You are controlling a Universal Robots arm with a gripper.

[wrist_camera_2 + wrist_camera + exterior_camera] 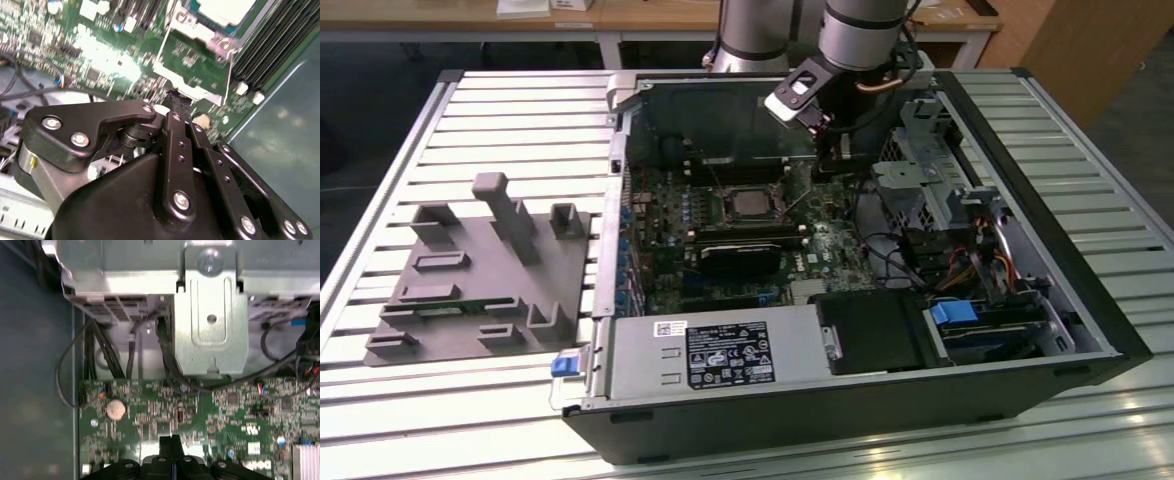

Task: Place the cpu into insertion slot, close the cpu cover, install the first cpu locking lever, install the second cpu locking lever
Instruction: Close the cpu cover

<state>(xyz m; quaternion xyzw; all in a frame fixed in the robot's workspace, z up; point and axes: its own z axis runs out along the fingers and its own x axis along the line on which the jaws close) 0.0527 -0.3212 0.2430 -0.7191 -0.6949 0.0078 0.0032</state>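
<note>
The power supply (640,360) at the near side of the open computer case (854,425) carries a black-and-white label (727,353) with a small white sticker (670,327) beside it. I cannot read the print on either.

The cpu (750,204) lies flat in the insertion slot (716,205) on the green circuit board (834,245), with its silvery-grey top facing up. In the second wrist view the cpu is cut off by the picture's edge. A silvery frame, the cpu cover (197,29), lies along its side, and a wire lever (230,70) runs past the frame's corner. I cannot tell whether the cover is fully down or the lever is latched.

The hand (833,170) hangs over the board at the exterior view's right of the slot, near it but apart. Its fingertips (167,442) are drawn together, with no gap showing and nothing between them. I cannot tell whether they touch the board.

In the first wrist view a coin cell (115,409), black cables (65,370) and a folded metal bracket (210,330) lie beyond the fingertips.

A black heatsink block (736,258) sits on the near side of the slot. A grey fixture (480,275) rests on the slatted bench (400,400) at the exterior view's left of the case.
</note>
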